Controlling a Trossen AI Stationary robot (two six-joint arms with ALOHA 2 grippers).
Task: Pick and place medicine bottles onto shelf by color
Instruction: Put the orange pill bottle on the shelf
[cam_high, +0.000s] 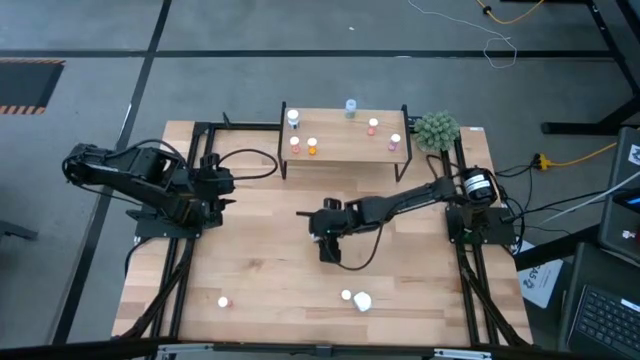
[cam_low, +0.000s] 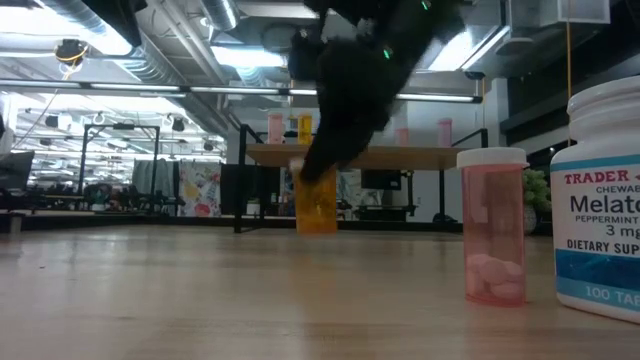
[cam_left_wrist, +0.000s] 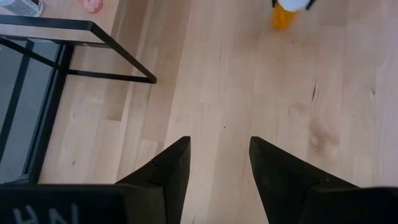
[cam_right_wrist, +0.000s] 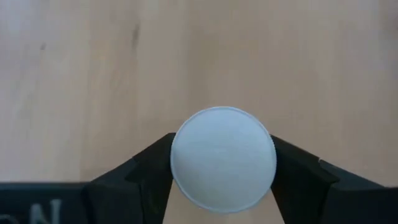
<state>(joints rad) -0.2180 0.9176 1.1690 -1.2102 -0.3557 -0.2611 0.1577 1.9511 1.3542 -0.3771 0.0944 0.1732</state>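
My right gripper (cam_right_wrist: 222, 163) is near the table's middle, shut on a small orange medicine bottle (cam_low: 318, 207) with a white cap; in the high view the gripper (cam_high: 328, 245) hides the bottle. My left gripper (cam_left_wrist: 219, 163) waits open over bare wood near the left edge, holding nothing. The shelf (cam_high: 345, 135) stands at the far side with several bottles upright on its board. A pink bottle (cam_low: 493, 228) and a large white bottle (cam_low: 603, 195) stand near the front edge. My right gripper pinches the round white cap (cam_right_wrist: 180, 158) between its two fingers, one on each side of the rim. The fingers slant down from the table's right side. The bottle hangs upright below them, its orange body (cam_low: 318, 215) low over the wood; whether its base touches the table cannot be told.
Another pink bottle (cam_high: 223, 301) stands near the front left. A small green plant (cam_high: 437, 129) sits by the shelf's right end. The black table frame (cam_left_wrist: 93, 37) runs close to my left gripper. Bare wood lies between my right gripper and the shelf.
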